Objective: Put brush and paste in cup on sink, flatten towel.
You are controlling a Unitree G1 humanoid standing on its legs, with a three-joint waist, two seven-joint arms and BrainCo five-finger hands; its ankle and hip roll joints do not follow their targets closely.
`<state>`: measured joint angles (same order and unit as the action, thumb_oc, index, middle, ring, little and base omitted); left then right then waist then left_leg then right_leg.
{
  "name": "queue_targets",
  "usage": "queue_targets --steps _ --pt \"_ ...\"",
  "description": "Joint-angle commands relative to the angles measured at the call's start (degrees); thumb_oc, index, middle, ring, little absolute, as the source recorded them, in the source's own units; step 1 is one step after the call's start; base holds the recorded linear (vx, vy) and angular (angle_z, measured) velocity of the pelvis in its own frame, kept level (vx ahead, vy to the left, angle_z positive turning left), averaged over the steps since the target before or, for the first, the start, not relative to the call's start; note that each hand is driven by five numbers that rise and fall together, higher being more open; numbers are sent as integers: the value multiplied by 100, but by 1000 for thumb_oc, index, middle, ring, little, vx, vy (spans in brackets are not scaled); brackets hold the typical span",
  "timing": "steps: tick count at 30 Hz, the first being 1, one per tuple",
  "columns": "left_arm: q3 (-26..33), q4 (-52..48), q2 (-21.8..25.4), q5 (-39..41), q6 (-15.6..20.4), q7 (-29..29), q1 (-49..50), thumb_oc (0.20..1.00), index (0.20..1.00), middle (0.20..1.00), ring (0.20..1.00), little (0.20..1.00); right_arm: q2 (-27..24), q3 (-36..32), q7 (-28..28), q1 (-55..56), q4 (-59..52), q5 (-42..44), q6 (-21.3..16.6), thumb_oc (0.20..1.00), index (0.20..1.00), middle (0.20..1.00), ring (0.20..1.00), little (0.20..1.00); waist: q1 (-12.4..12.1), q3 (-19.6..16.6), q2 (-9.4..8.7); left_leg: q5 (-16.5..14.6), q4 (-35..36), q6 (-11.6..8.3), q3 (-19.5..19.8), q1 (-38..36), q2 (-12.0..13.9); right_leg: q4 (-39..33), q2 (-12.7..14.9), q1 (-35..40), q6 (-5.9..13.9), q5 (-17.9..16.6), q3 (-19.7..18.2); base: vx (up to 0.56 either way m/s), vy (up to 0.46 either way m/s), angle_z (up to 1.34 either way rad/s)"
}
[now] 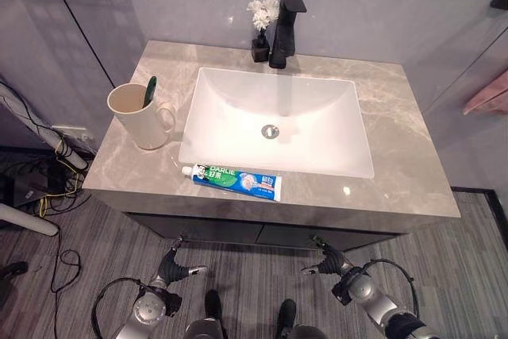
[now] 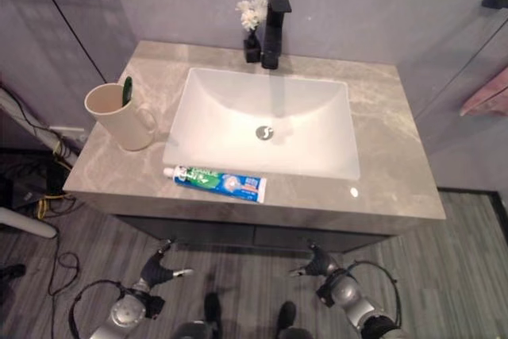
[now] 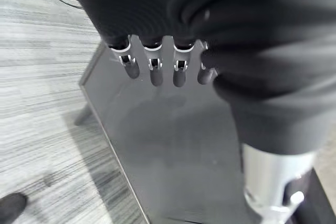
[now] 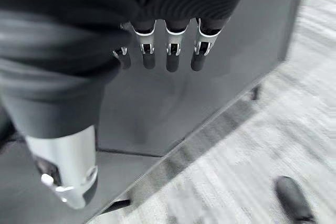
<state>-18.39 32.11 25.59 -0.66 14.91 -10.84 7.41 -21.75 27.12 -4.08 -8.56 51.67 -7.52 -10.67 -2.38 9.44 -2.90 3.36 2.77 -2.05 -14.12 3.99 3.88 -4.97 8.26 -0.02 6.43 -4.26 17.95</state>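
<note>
A cream cup [image 1: 139, 117] stands on the grey counter [image 1: 397, 156] left of the white basin [image 1: 317, 109], and the green toothbrush [image 1: 149, 91] stands inside it. The toothpaste tube [image 1: 232, 181] lies flat on the counter's front strip, just right of the cup. A pink towel [image 1: 488, 94] hangs at the far right edge, mostly cut off. Both hands hang low in front of the cabinet, below the counter: my left hand [image 1: 171, 269] and my right hand [image 1: 329, 261]. Their fingers [image 3: 156, 69] [image 4: 170, 56] are straight and hold nothing.
A black faucet [image 1: 283, 25] and a small black vase with white flowers [image 1: 261, 25] stand at the back of the basin. The dark cabinet front [image 3: 173, 145] is close ahead of both hands. Cables lie on the floor and a socket is on the wall at the left [image 1: 55, 172].
</note>
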Motion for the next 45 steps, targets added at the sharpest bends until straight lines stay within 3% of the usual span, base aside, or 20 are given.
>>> queue_targets --steps 1,5,7,10,11,12,14,17,20,23,25,31,43,45 --pt "75 -472 462 -79 458 226 -133 1000 1000 1000 1000 1000 -135 -116 -96 -274 171 187 -143 1000 1000 1000 1000 1000 -134 46 56 84 -172 -213 390 119 184 213 275 3 463 -113 57 -6 -5 12" --pt "-228 -1861 2039 -367 919 1054 262 1000 1000 1000 1000 1000 -101 -432 95 -322 1015 655 -154 1000 1000 1000 1000 1000 -214 58 234 97 -56 -251 405 47 170 238 283 17 506 -80 70 1 9 15" --pt "-160 -2390 2598 132 943 1550 478 1000 1000 1000 1000 1000 -59 -457 189 -382 1504 639 -91 1000 1000 1000 1000 1000 -242 20 299 137 2 -255 401 52 163 238 296 -7 510 -99 70 4 9 3" --pt "109 -3194 3454 721 1017 2021 871 1000 1000 1000 1000 1000 -67 -420 198 -429 2208 130 126 1000 1000 1000 1000 1000 -310 -13 414 152 107 -276 436 -29 133 233 323 60 539 -100 134 0 0 0" --pt "138 -3215 3468 732 1006 2031 892 1000 1000 1000 1000 1000 -56 -419 195 -437 2214 127 122 1000 1000 1000 1000 1000 -306 -18 404 169 107 -272 436 -10 131 228 324 43 535 -115 134 0 0 0" --pt "438 -3815 3926 1125 1040 2242 1067 1000 1000 1000 1000 1000 -140 -518 161 -438 2541 -114 282 1000 1000 1000 1000 1000 -367 -68 488 184 145 -269 479 -1 94 230 352 45 555 -139 195 15 15 6" --pt "981 -4449 4235 1651 1010 2491 1322 1000 1000 1000 1000 1000 -150 -694 237 -275 2789 -181 421 1000 1000 1000 1000 1000 -418 -124 535 202 172 -276 544 7 66 214 374 79 572 -153 259 35 6 15" --pt "1815 -5084 4317 2212 983 2639 1583 1000 1000 1000 1000 1000 -140 -914 383 56 2854 -156 507 1000 1000 1000 1000 1000 -442 -177 565 205 194 -292 652 -7 24 168 399 180 583 -141 382 37 -7 23" --pt "2459 -5455 3965 2493 1049 2472 1336 1000 1000 1000 1000 1000 -83 -1070 439 260 2793 -35 553 1000 1000 1000 1000 1000 -461 -227 567 240 219 -305 745 27 -12 153 430 203 581 -137 489 18 -8 34" --pt "2879 -5204 3361 1518 1150 1544 670 1000 1000 1000 1000 1000 108 -1207 458 365 2637 304 529 1000 1000 1000 1000 1000 -478 -260 554 193 213 -321 813 10 -26 138 450 266 574 -94 540 36 -12 9" --pt "2890 -5133 3118 1199 1172 1317 564 1000 1000 1000 1000 1000 138 -1281 446 363 2596 462 528 1000 1000 1000 1000 1000 -457 -280 544 197 216 -315 787 22 -26 136 452 243 575 -102 520 0 0 0" --pt "2496 -4728 3090 531 1096 1010 191 1000 1000 1000 1000 1000 140 -1287 399 393 2411 684 438 1000 1000 1000 1000 1000 -308 -247 570 142 196 -303 674 -18 4 151 445 196 575 -95 395 0 0 0" --pt "1521 -3874 2881 46 947 1045 -262 1000 1000 1000 1000 1000 217 -1537 302 634 2463 880 441 1000 1000 1000 1000 1000 178 -225 612 -8 196 -255 231 -174 52 82 419 27 618 -199 -29 16 25 -16" --pt "1490 -3851 2880 39 956 1035 -293 1000 1000 1000 1000 1000 215 -1548 302 637 2462 880 441 1000 1000 1000 1000 1000 156 -224 613 -11 196 -255 219 -179 53 80 418 25 618 -201 -41 12 12 -23"
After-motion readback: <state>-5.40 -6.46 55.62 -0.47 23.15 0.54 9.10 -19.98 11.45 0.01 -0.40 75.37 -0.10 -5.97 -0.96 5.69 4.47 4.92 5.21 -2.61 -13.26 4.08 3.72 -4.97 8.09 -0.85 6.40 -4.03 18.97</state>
